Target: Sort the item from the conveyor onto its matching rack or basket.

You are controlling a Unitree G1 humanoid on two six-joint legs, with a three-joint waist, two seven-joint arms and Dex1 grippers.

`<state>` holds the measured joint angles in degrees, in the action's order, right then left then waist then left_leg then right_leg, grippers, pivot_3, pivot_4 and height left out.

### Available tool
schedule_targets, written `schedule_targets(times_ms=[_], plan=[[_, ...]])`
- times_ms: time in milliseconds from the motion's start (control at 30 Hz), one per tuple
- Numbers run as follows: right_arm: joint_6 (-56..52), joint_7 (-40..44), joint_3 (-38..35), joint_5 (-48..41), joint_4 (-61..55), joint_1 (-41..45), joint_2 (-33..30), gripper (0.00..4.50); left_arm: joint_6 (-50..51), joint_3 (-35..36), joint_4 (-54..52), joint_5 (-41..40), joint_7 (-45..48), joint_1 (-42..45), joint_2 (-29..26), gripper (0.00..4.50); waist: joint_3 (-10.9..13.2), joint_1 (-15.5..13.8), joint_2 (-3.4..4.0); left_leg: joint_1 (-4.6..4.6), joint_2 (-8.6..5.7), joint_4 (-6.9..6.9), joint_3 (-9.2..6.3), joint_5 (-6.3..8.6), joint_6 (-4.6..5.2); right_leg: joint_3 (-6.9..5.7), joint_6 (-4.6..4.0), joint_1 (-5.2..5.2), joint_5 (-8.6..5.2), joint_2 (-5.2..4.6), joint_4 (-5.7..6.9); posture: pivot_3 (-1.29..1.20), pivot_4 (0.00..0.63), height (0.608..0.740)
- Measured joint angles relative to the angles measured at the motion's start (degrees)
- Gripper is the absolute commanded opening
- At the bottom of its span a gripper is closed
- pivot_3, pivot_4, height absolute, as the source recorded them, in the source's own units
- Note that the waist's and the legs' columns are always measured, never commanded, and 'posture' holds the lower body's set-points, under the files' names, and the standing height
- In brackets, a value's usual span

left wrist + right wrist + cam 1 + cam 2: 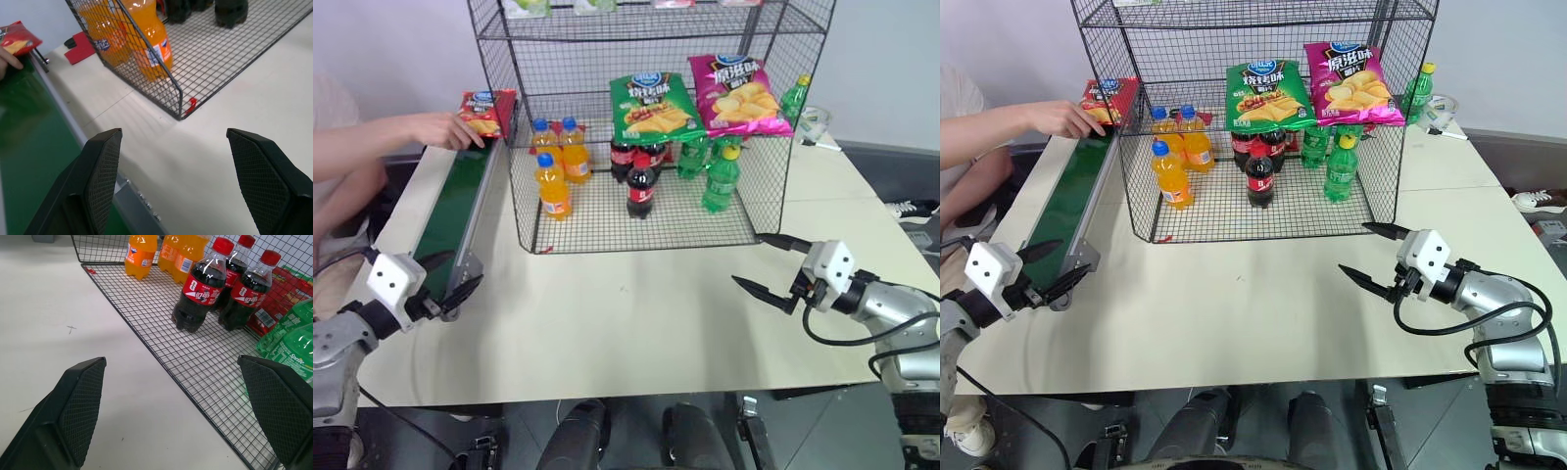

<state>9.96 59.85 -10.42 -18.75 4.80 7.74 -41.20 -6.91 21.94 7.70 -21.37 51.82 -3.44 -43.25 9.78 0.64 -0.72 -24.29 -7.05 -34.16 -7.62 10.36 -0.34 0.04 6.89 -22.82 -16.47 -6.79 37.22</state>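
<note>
Chip bag [485, 111] lies at conveyor's [450, 220] far end, well beyond left claw [448, 279].

head stereo downward, wrist views near rack [646, 127]

Chip bag [485, 111] at far end of conveyor: red w/ blue oval logo, yellow chips printed. Conveyor belt [450, 220] is dark green, frame grey. Rack [636, 127] is black wire mesh. Inside it: green bag [651, 106] and magenta bag [740, 94], both w/ yellow chips pictured; orange bottles [553, 185] w/ blue caps; dark cola bottles [201, 286] w/ red caps & red labels; green bottles [722, 179] w/ yellow caps. Table [636, 323] is pale cream.
</note>
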Motion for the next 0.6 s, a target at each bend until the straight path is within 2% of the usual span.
schedule_targets(times_ms=[600], plan=[[-0.30,0.09,3.33,-0.04,0.28,3.45,2.11,4.50,-2.71,4.20,-3.39,-0.01,-3.58,-5.96,1.11,3.57,0.02,-0.02,0.02,-0.03,0.01,0.01,0.00,0.02,-0.01,0.00,-0.01,-0.01,-0.01,-0.01,-0.03,0.00,0.150,0.740]])
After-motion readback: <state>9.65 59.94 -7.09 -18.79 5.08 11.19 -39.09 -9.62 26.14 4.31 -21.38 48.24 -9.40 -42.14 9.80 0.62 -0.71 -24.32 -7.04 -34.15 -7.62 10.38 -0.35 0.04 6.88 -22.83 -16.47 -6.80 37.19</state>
